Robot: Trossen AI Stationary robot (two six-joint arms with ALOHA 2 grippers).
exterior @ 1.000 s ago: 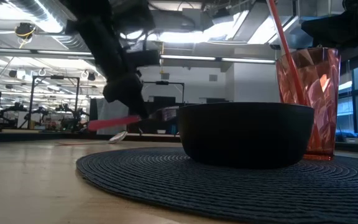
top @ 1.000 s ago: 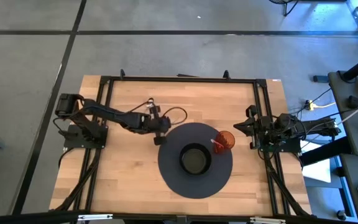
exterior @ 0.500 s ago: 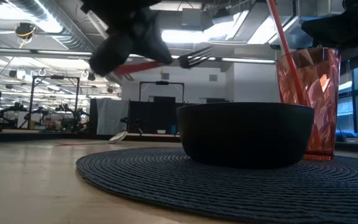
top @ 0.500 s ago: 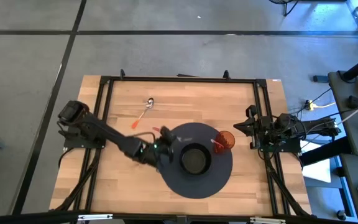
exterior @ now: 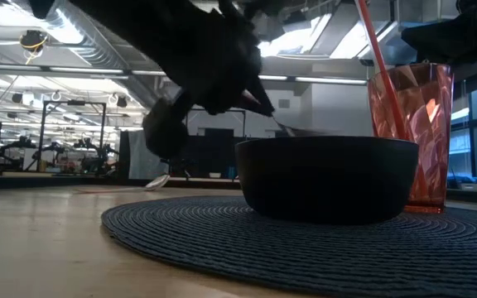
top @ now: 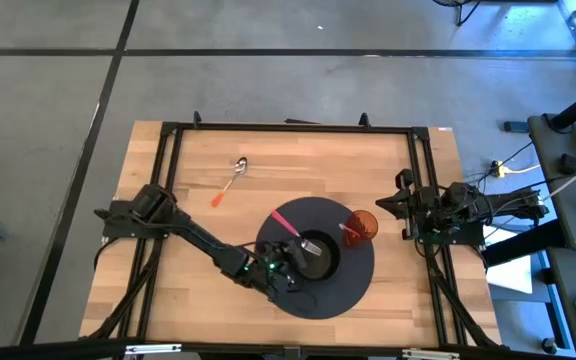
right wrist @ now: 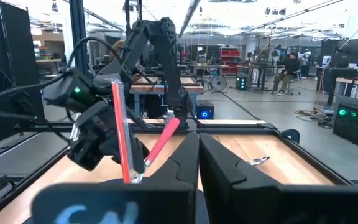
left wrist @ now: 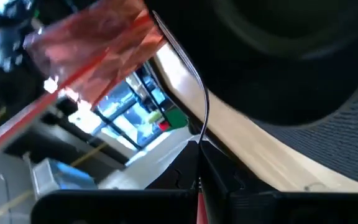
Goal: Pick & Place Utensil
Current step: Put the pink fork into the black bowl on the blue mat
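My left gripper [top: 303,250] reaches from the near left over the black bowl [exterior: 330,178] and is shut on a fork with a pink-red handle [top: 286,224]. The bowl stands on a round dark woven mat [top: 338,295]. The fork's metal end lies over the bowl's opening. A spoon utensil [top: 230,183] with a silver head and an orange handle lies flat on the wood at the far left, untouched. My right gripper [top: 402,206] waits shut at the right edge. My left gripper pinches the fork between its two fingers where the red handle [left wrist: 199,202] meets the metal neck. The fingers come from the table's near left, slanting a little downward. The thin neck [left wrist: 202,106] runs ahead over the bowl, the handle's free end [right wrist: 176,124] rises toward the far left, and the fork is lifted clear of the table.
A red translucent cup [top: 363,225] with a red stick in it stands on the mat just right of the bowl. Black frame rails [top: 288,128] border the table. Bare wood lies left and near of the mat.
My left gripper has swung from the mat's far left edge toward the near edge and right, ending over the bowl, and its wrist has rolled about a quarter turn. The fork went with it, first raised, then brought over the bowl. The spoon has stayed put.
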